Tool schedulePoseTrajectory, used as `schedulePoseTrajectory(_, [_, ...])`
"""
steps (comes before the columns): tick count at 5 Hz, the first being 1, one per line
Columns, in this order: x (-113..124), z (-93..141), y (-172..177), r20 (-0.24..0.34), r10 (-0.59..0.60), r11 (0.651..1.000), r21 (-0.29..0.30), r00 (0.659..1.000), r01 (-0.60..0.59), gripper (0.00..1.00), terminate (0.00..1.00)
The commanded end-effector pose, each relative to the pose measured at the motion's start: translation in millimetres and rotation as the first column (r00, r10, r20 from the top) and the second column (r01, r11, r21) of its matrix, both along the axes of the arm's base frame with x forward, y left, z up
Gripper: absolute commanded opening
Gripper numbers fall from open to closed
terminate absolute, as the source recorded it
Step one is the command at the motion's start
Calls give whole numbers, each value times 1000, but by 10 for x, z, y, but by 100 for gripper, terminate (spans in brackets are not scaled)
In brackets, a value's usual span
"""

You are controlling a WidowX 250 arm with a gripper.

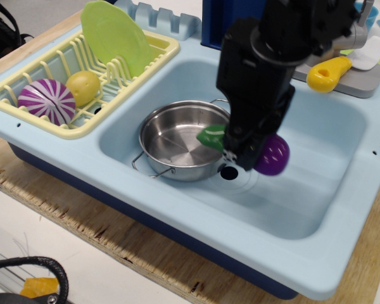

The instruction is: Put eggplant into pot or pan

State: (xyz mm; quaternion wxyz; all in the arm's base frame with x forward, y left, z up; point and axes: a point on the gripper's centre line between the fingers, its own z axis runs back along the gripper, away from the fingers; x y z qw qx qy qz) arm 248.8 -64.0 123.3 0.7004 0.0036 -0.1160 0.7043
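Note:
My gripper (242, 151) is shut on the eggplant (270, 154), a glossy purple toy with a green cap (211, 136). It holds it in the air above the sink basin, at the right rim of the pot. The pot (180, 139) is a round shiny steel pan with wire loop handles, standing in the left part of the basin. Nothing lies in it. The black arm hides the pot's far right edge.
The light blue sink (316, 209) has a drain hole (228, 171) below the gripper. A yellow dish rack (25, 76) at left holds a purple-and-white striped ball (46, 101), a yellow ball (83, 87) and a green plate (116, 39). A grey faucet base and a yellow handle (328, 73) are at back right.

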Motion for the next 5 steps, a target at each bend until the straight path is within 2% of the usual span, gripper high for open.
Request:
schedulePoseTrajectory(1, [81, 186, 286, 94, 34, 999, 5, 995, -35, 0, 0])
schedulePoseTrajectory(2, [80, 190, 469, 98, 44, 999, 15, 994, -46, 0, 0])
schedulePoseTrajectory(3, [75, 175, 568, 105, 40, 999, -4, 994, -40, 100, 0])
schedulePoseTrajectory(4, [75, 175, 568, 105, 40, 999, -4, 994, -40, 100, 0])
schedulePoseTrajectory(5, [75, 175, 568, 105, 40, 999, -4, 994, -40, 100, 100])
